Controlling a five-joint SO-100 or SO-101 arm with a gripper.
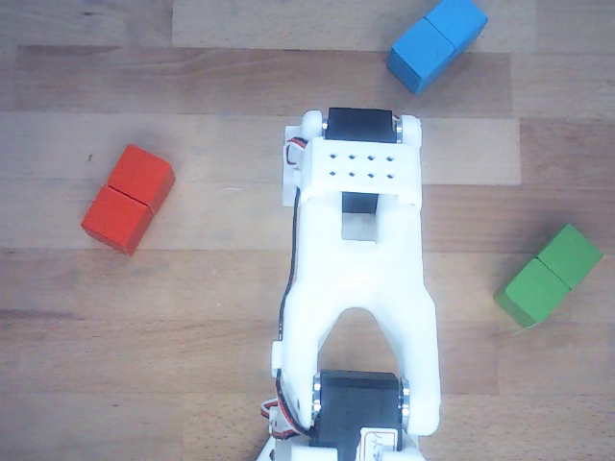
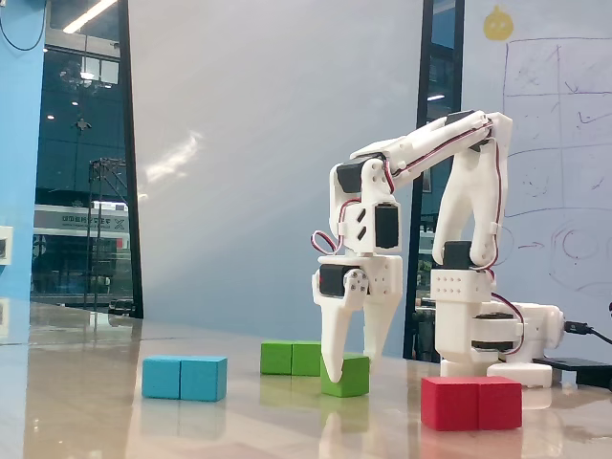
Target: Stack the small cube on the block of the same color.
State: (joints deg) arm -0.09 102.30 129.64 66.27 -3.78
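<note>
Presently, fixed view, L to R: blue block [image 2: 185, 378] on counter [image 2: 96, 421], green two-part block [image 2: 292, 359] behind, then fingers [image 2: 350, 361] closed, tips down around small green cube [image 2: 348, 375], clamped; red block [image 2: 472, 402] at R.

Fixed view: small cube [image 2: 348, 376] between claw [image 2: 350, 366] fingers, right of two-part block [image 2: 292, 359].
</note>
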